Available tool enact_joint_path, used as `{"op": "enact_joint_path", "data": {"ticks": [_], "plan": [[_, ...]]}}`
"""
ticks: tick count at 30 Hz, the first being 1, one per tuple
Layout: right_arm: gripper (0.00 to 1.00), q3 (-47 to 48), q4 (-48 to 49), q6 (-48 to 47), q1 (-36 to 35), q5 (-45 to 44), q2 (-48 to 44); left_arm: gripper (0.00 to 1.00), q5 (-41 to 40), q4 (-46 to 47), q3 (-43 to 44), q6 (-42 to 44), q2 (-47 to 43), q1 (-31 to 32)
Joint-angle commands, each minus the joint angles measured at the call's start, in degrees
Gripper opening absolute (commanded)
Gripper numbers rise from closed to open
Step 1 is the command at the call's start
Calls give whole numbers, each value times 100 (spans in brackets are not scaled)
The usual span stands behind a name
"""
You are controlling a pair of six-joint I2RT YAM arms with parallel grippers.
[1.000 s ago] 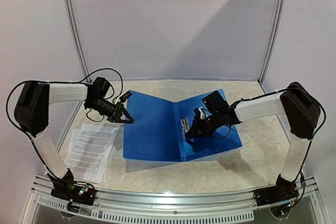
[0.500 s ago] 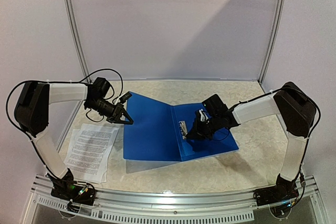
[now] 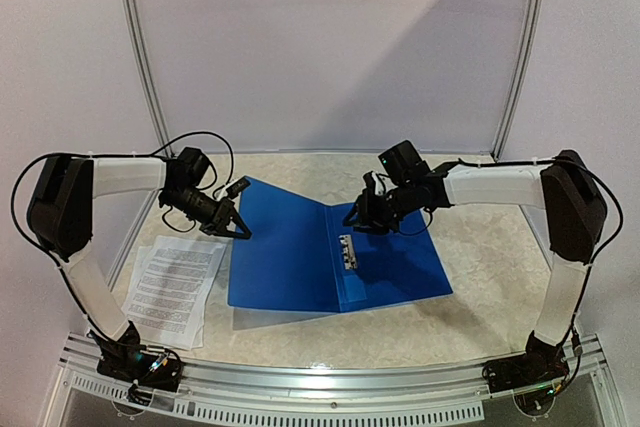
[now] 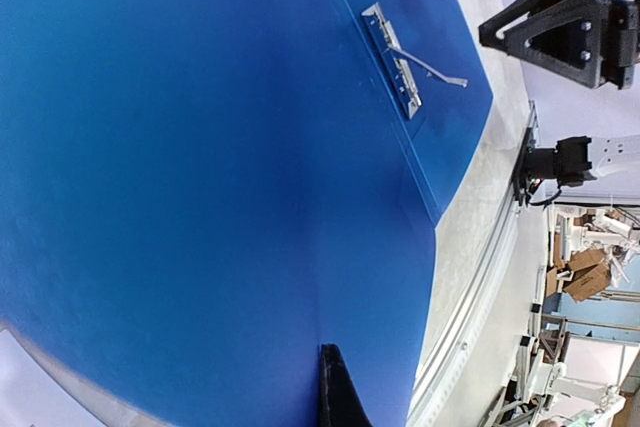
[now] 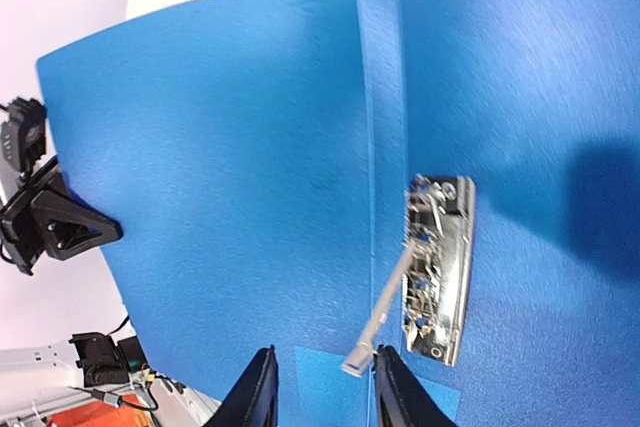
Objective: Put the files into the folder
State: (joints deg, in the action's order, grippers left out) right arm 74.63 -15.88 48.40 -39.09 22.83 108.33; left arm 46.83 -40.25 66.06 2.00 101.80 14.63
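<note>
The folder (image 3: pixel 290 267) lay open at the centre of the worktop (image 3: pixel 480 287), spine running near to far, inner faces up. Its left cover sat tilted clear of the surface, with a shadow beneath its near edge. The left pincer (image 3: pixel 241 231) was closed at the middle of that cover's left edge and appeared to pinch it, since its wrist view showed one dark tip lying on the blue face. The right pincer (image 3: pixel 362 217) hovered over the far end of the spine with its fingers (image 5: pixel 258 387) apart and nothing gripped. The metal clip (image 3: pixel 347 251) sat on the right panel just beside the spine, and its lever (image 5: pixel 385 302) stood raised, so the clip appeared ready to receive paper. The files (image 3: pixel 175 287) lay flat on the worktop at the near left, just beside the folder's left cover and outside it. Those sheets should be treated as light, thin and limp: they would sag when lifted by one edge, and a flat stack gives a tip little to get under. A hold at a free corner or along the right edge seemed most suitable. The sheets might fan apart or slide over one another. The folder appeared stiff and smooth, so it might skid under a sideways push, and it was best held at a cover edge.
</note>
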Motion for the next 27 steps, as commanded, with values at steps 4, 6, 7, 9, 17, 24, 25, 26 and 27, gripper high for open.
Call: {"op": "enact_joint_path", "data": {"ticks": [4, 6, 7, 9, 17, 24, 25, 26, 27], "plan": [[43, 417, -565, -2125, -24, -517, -331, 0, -108, -179, 216, 296, 201, 20], [48, -92, -95, -3383, -171, -775, -867, 0, -82, -225, 261, 325, 247, 22], [50, -430, 271, -4131, -305, -763, -1135, 0, -78, -236, 266, 335, 259, 19], [61, -1161, 1055, -5776, -498, -504, -1627, 0, -68, -249, 282, 349, 290, 20], [79, -1394, 1184, -9089, -621, -256, -1423, 0, -113, -369, 346, 441, 374, 21], [68, -857, 791, -9729, -626, -319, -521, 0, -89, -447, 402, 500, 374, 14], [65, -752, 680, -9826, -619, -291, -389, 0, -89, -461, 421, 513, 376, 21], [62, -662, 641, -9837, -624, -281, -299, 0, -95, -481, 429, 513, 370, 18], [60, -607, 658, -9764, -626, -303, -173, 0, -97, -491, 433, 535, 362, 21]]}}
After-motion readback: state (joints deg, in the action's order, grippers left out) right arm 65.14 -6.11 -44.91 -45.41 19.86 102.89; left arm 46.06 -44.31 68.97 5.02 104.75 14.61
